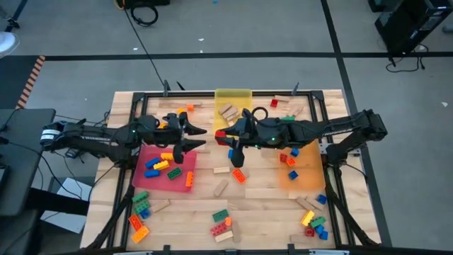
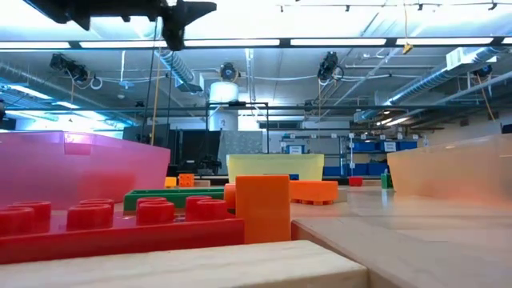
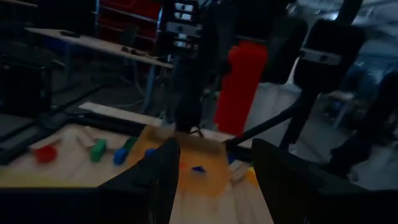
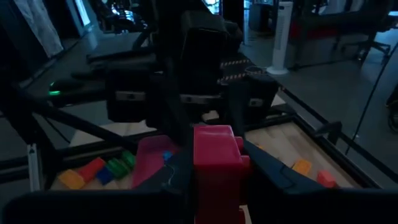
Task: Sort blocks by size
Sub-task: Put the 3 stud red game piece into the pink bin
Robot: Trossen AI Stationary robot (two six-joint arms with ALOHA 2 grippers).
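While the right gripper (image 4: pixel 217 177) hangs above the middle of the bench (image 1: pixel 269 205), its fingers are closed on a red brick (image 4: pixel 217 163), which the right wrist view shows standing upright between them. From above, that same brick shows as a red spot at the tip of the right arm, just in front of the yellow tray (image 1: pixel 233 99) at the far edge.

Facing it, the left gripper (image 1: pixel 200 137) is lifted over the far corner of the red tray (image 1: pixel 157 180). Its fingers (image 3: pixel 158 177) are spread apart with nothing between them.

Loose blocks are scattered all over the bench. Several yellow, blue and orange ones (image 1: pixel 160 166) lie inside the red tray, and an orange one (image 1: pixel 189 180) sits at its edge nearer the bench's middle. A few tan wooden blocks (image 1: pixel 228 111) lie in the yellow tray. The orange tray (image 1: pixel 306 177), toward the right edge, holds a small blue brick (image 1: pixel 292 174) and red pieces. More bricks cluster at the near left corner (image 1: pixel 139 210), by the near edge in the middle (image 1: pixel 221 223) and at the near right corner (image 1: pixel 315 221). Under the right arm a red-orange brick (image 1: pixel 239 176) and a wooden block (image 1: pixel 221 170) lie on bare wood.

At bench level, a long red brick (image 2: pixel 120 228) and an orange one (image 2: pixel 262 206) sit close to the camera just behind a wooden block.
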